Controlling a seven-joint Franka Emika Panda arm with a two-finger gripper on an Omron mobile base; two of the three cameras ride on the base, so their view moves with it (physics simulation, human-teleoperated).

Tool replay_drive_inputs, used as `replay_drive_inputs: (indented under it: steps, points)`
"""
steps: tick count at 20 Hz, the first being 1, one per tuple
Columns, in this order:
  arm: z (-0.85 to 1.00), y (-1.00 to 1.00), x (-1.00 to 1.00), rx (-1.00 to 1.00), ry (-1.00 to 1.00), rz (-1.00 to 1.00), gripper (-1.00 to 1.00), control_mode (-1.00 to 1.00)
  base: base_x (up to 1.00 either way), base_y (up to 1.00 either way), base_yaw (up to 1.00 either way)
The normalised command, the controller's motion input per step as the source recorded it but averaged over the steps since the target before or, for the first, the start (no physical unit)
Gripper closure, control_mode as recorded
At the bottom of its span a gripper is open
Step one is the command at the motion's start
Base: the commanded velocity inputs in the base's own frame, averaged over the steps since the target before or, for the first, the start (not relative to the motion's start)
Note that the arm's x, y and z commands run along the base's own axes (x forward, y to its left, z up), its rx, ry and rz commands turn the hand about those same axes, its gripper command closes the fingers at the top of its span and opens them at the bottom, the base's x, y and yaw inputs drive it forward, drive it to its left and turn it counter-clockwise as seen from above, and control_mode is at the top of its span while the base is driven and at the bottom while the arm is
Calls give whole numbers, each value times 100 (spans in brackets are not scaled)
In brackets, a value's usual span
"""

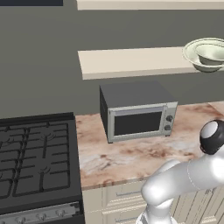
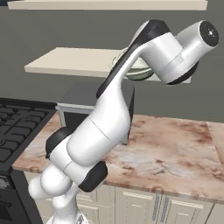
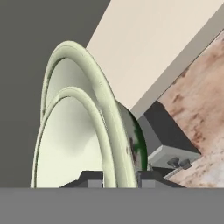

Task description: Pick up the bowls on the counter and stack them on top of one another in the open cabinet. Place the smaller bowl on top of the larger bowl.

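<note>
- The smaller bowl (image 1: 212, 51) sits nested inside the larger bowl (image 1: 202, 56), and both are held in the air at the front edge of the lower shelf (image 1: 131, 62) of the open cabinet (image 1: 148, 5), right of its middle above the worktop (image 1: 131, 153).
- In the hand view the two rims run one inside the other, the smaller bowl (image 3: 72, 144) in front of the larger bowl (image 3: 81, 65), with the camera rolled so the shelf board (image 3: 153, 48) slants across the picture.
- The gripper (image 3: 118, 178) straddles the rims of both bowls, one dark fingertip on each side of the pair; it appears to be clenched on those rims, so the bowls are not yet let go.
- In the right base view the arm's upper link crosses in front of the stack, and only a sliver of bowl (image 2: 139, 71) shows beside it.
- The stack looks complete, so what seems left is to carry it in over the shelf, set it down, then release and back out.
- Risk: if the gripper pulls away before the fingers spread fully, the inner finger could drag the smaller bowl up and tip it out of the larger one.
- Risk: the stack is held at the shelf's front edge; if it is set down there, a sideways nudge on retreat could slide both bowls off toward the microwave (image 1: 138, 111) and the worktop below.
- Risk: the glossy nested surfaces probably slide easily, so a tilted exit may leave the smaller bowl skewed.
</note>
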Motion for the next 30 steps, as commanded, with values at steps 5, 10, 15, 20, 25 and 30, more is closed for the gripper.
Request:
replay_drive_inputs:
  steps: [5, 10, 15, 20, 25, 30]
  points:
    - [25, 2, -7, 0, -7, 12, 100, -100, 0, 0, 0]
    - [7, 4, 4, 0, 0, 12, 100, -100, 0, 0, 0]
    - [0, 20, 37, 0, 9, 11, 100, -100, 0, 0, 0]
    - [0, 20, 46, 0, 8, 9, 100, -100, 0, 0, 0]
    - [0, 14, 38, 0, 4, 7, 100, -100, 0, 0, 0]
    - [0, 10, 37, 1, 3, 6, 100, -100, 0, 0, 0]
